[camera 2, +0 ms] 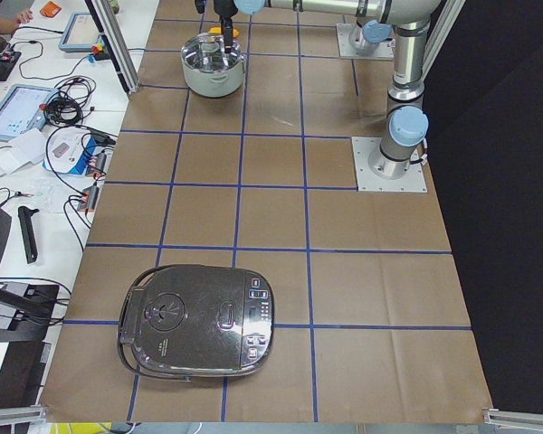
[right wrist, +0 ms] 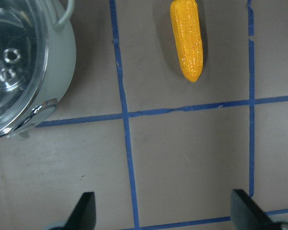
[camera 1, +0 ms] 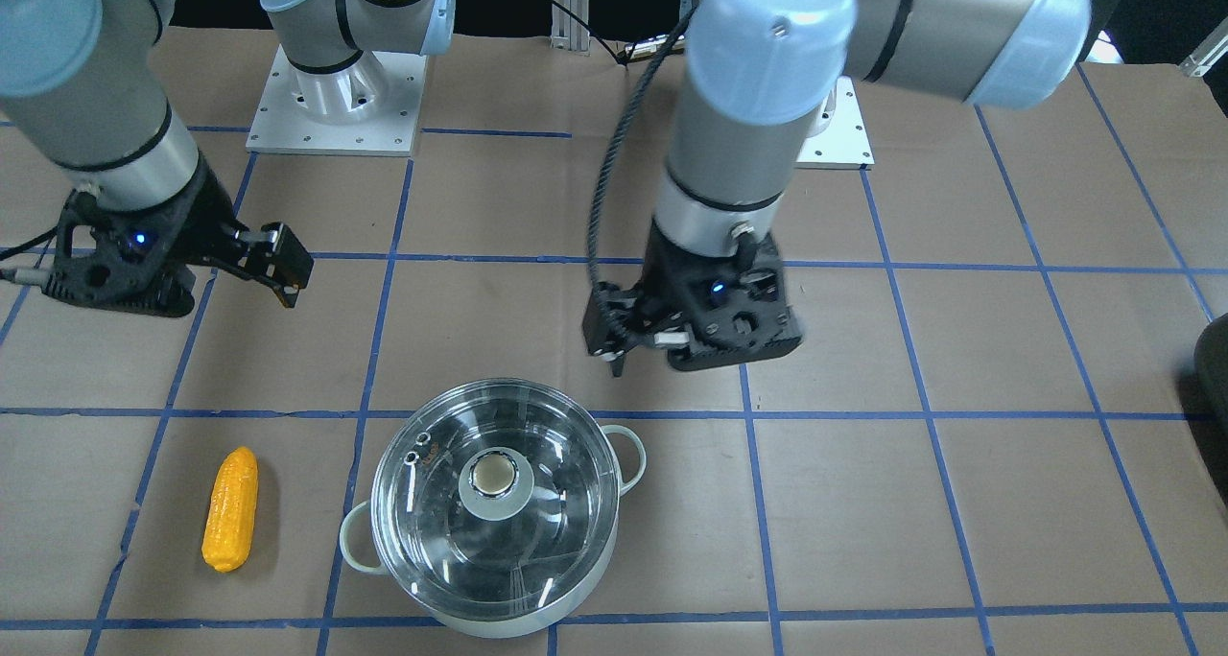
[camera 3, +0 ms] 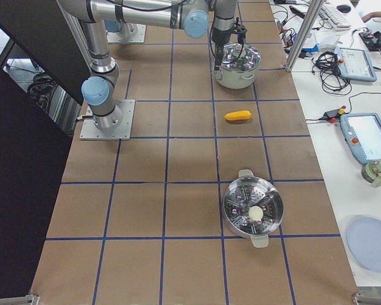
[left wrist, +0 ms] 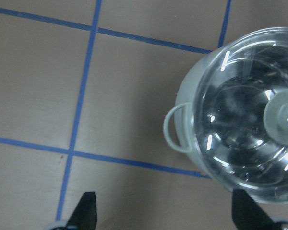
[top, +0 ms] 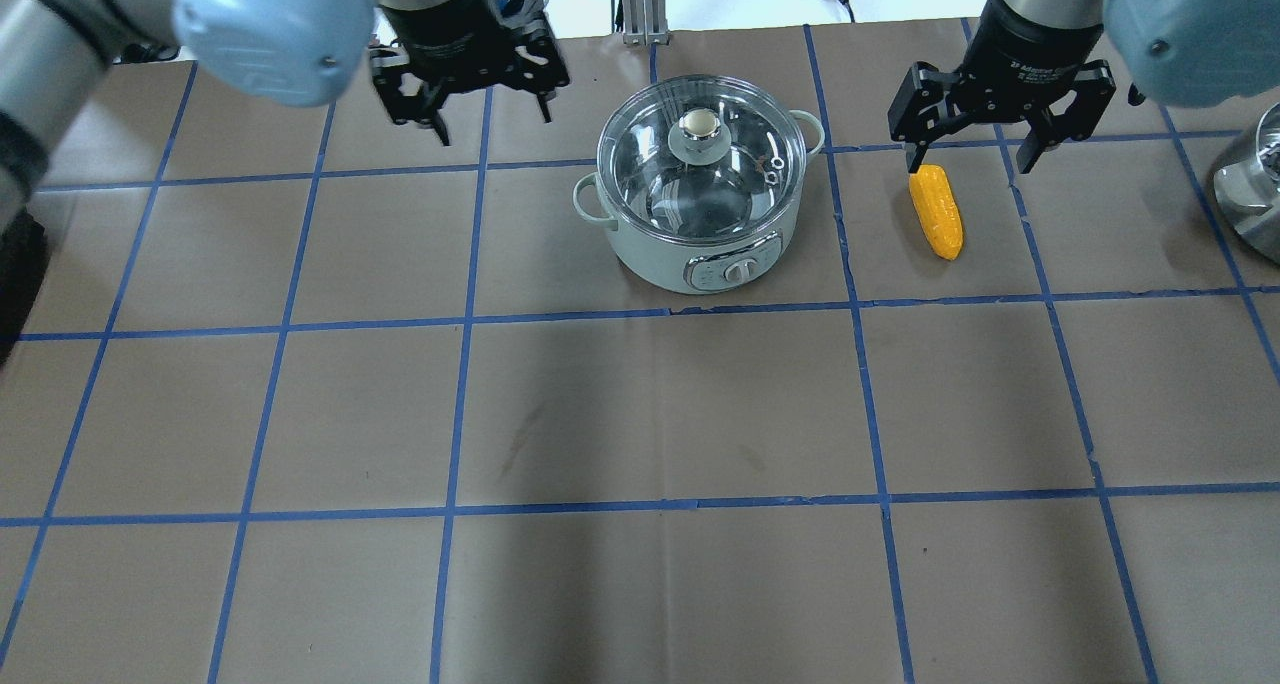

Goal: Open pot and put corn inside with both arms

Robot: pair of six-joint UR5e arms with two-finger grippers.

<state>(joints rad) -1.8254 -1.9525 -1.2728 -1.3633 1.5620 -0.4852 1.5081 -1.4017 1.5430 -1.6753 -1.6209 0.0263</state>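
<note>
Both grippers are up and empty. In the overhead view the pot sits upper middle of the frame, its glass lid seated on it, knob dead centre. The left gripper hangs to the upper left of the pot, jaws wide apart. I'd say it's placed to go for that knob, since the lid has to come off first. On the right of the frame the right gripper hovers with its jaws spread over the far end of the corn. The cob lies flat on the table, apart from the pot, and that arm looks lined up for the pick.

Overhead, one right fingertip seems to touch the cob. The right wrist camera says otherwise: corn at the top of frame, fingertips down in the bottom corners, nothing between them. The left wrist camera puts the pot's white handle right of centre, with no finger touching it. Through the glass, the front-facing view shows only bare steel inside.
</note>
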